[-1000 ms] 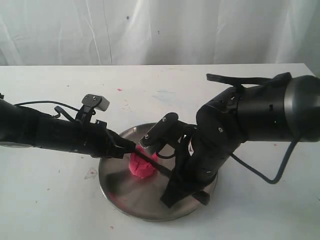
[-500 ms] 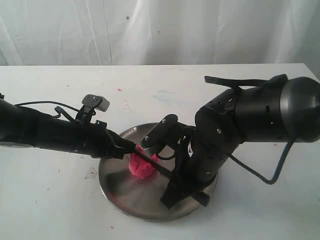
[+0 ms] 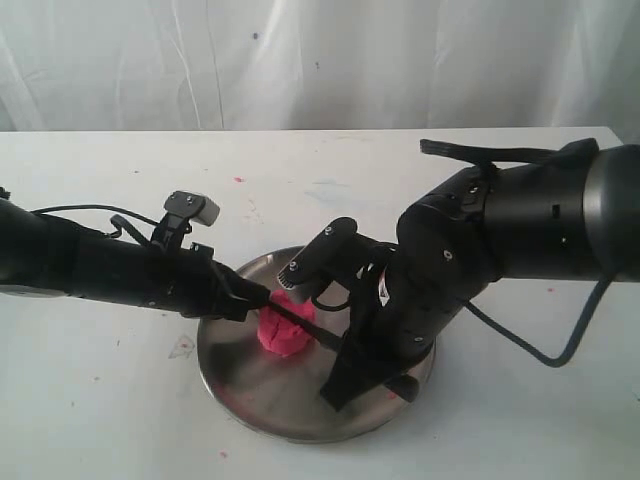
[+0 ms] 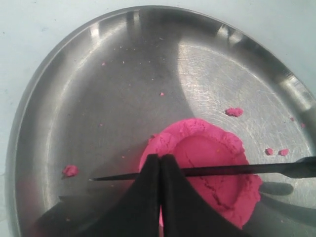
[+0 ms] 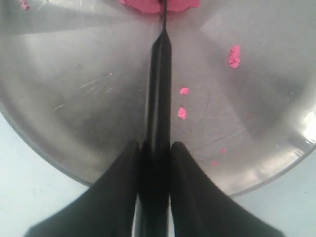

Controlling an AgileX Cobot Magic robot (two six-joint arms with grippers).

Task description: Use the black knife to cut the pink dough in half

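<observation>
Two arms: both work over the plate (image 3: 262, 410) on the table (image 3: 100, 420).
Dough: the dough (image 3: 282, 330) lies on the plate, a little off its middle, one whole lump with a dented top, not yet cut through.
Right gripper: the right gripper (image 5: 154, 148) is closed on the knife (image 5: 159, 84) by its handle; the blade points to the dough.
Left gripper: the left gripper (image 4: 160, 165) is closed on the thin blade of the knife, near its point; its tips hold the blade over the edge of the dough.
Knife place: in the left wrist view the knife (image 4: 207, 171) lies across the middle of the dough (image 4: 207, 168), at or just above its top.
Advice: the blade should stay level over the widest part and go straight down to the steel, while the left tips keep hold of the blade near its point.
Risk: soft dough probably sticks to the blade and lifts with it.
Change: compared with a second ago, the right arm stands slightly higher and more to the right; dough and left arm look the same.
</observation>
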